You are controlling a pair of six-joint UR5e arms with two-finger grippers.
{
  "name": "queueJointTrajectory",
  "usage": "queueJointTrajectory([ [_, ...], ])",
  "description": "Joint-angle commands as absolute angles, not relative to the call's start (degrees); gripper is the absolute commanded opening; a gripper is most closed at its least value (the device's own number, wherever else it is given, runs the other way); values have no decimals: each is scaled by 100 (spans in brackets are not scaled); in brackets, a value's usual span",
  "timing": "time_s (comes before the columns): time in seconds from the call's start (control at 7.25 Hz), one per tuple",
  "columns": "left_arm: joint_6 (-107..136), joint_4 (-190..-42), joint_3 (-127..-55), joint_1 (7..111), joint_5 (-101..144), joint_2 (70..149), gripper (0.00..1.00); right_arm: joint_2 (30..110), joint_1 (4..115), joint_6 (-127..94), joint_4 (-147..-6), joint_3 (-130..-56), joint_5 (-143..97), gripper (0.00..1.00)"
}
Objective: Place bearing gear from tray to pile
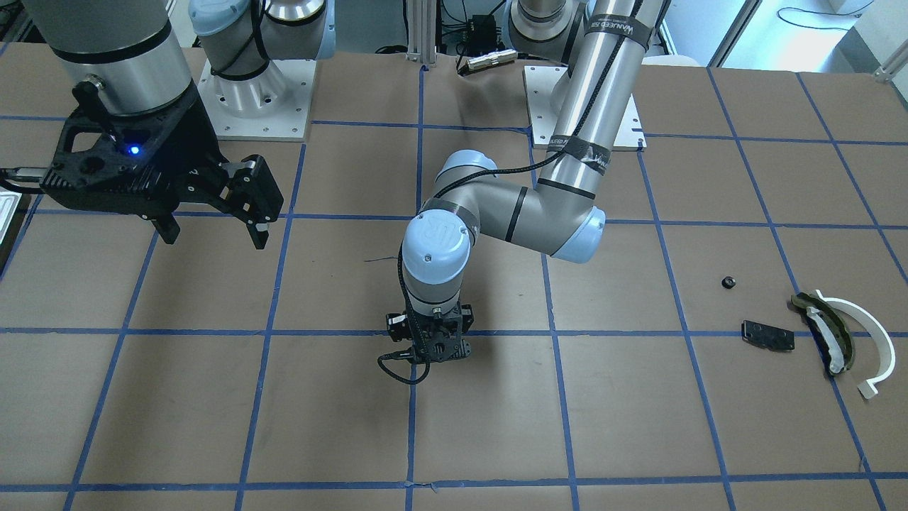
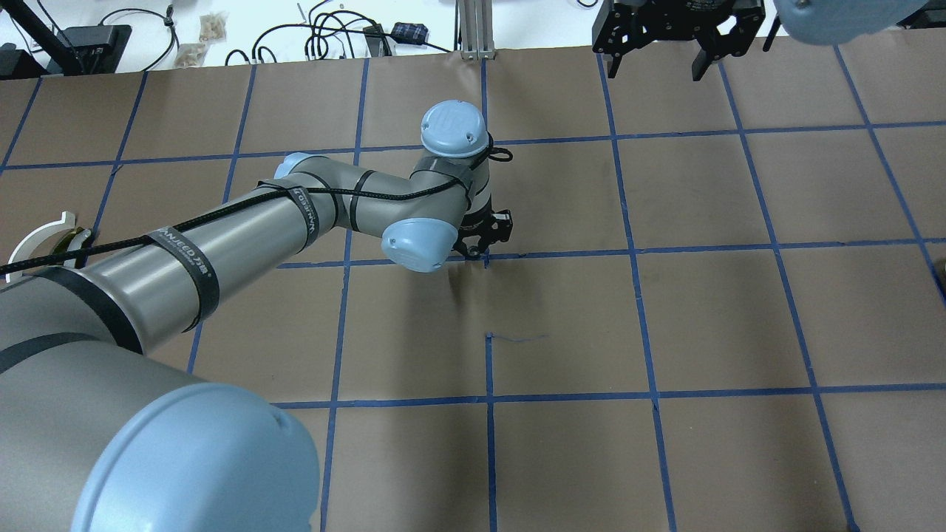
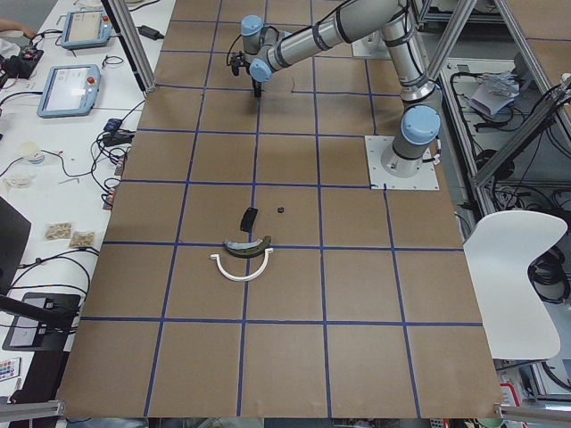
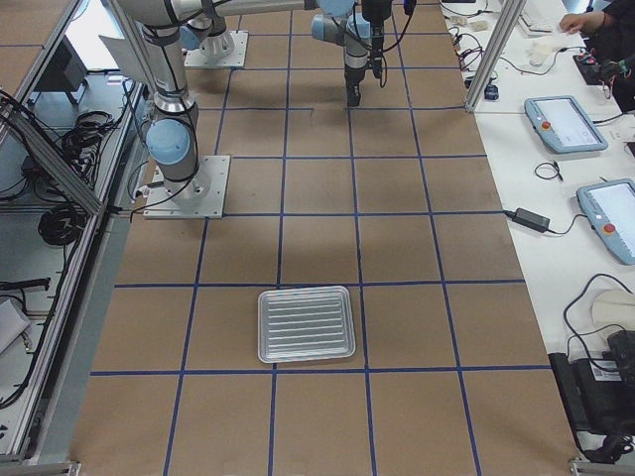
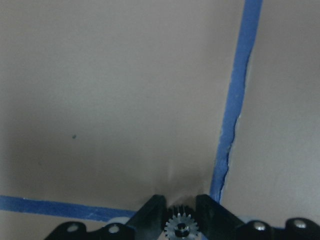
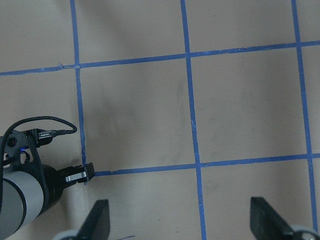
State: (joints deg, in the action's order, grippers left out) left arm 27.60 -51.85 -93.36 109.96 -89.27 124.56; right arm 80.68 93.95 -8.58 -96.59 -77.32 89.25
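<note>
A small toothed metal bearing gear (image 5: 179, 228) sits between the fingers of my left gripper (image 5: 179, 220), which is shut on it. This gripper (image 1: 429, 351) points straight down, low over the table's middle at a crossing of blue tape lines. The tray (image 4: 306, 324) lies far off toward the right end and looks empty. The pile lies at the left end: a white arc strip (image 1: 867, 333), a dark olive piece with white wrap (image 1: 828, 335) and a flat black plate (image 1: 767, 335). My right gripper (image 1: 214, 235) hangs open and empty, high above the table.
A small black part (image 1: 728, 282) lies alone near the pile. The brown table (image 2: 709, 318) bears a blue tape grid. Both arm bases stand on white plates (image 1: 255, 106) at the robot's side. Cables and devices lie on the side bench (image 3: 62, 89).
</note>
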Motion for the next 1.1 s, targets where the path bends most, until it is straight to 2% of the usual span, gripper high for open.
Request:
queueJointTrajectory([
  [0.0, 2297, -5403, -9334, 10664, -8930, 12219, 2, 8068, 9396, -861, -9659, -7726, 8930, 100],
  [0.41, -378, -6991, -9351, 8665, -9017, 11096, 5, 8077, 9396, -853, -9650, -7734, 8930, 100],
  [0.69, -1750, -7137, -9674, 7328, -9210, 10698, 4, 8077, 9396, -853, -9650, -7734, 8938, 100],
  [0.97, -2718, -6727, -10350, 6324, -9185, 10600, 4, 8086, 9396, -853, -9650, -7726, 8921, 100],
])
